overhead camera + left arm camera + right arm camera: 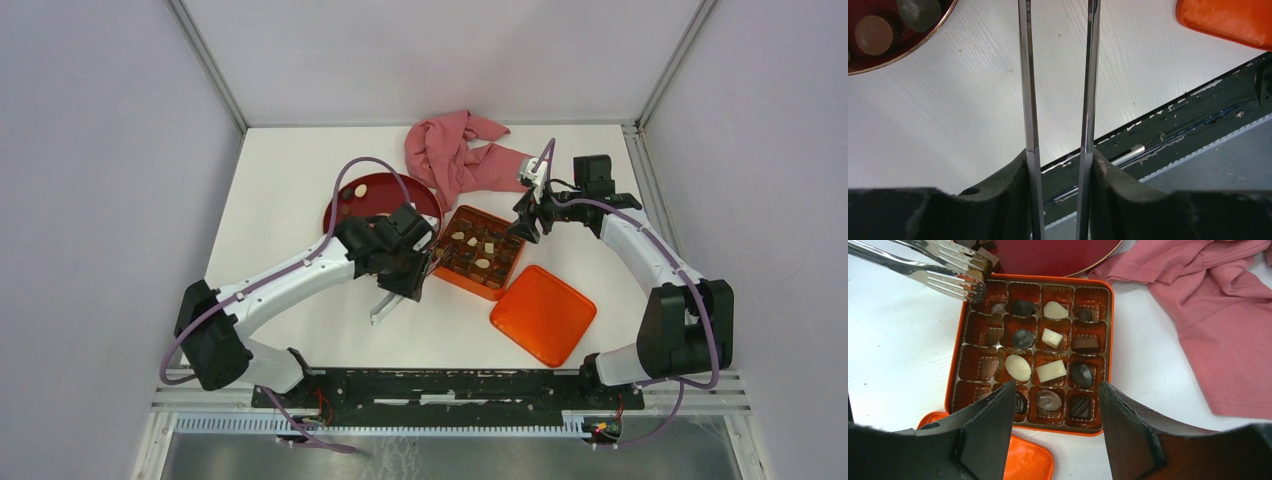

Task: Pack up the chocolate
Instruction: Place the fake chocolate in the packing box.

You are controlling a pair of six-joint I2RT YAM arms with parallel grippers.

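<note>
The orange tin [979, 362] holds chocolate [1051, 371] in twelve cells; the column nearest the tongs [955, 287] is bare. The red plate [1048, 255] carries a few pieces. The left gripper [1059, 165] clamps the tongs, whose tips possibly pinch a piece; the right gripper [1057, 390] hovers spread, empty.

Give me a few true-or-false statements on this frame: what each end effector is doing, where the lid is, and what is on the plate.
1. The left end effector holds metal tongs. True.
2. The orange lid is closed on the tin. False: it lies on the table beside the tin.
3. The right end effector grips a chocolate. False: it is open and empty above the tin.
4. Some chocolates lie on the red plate. True.
</note>
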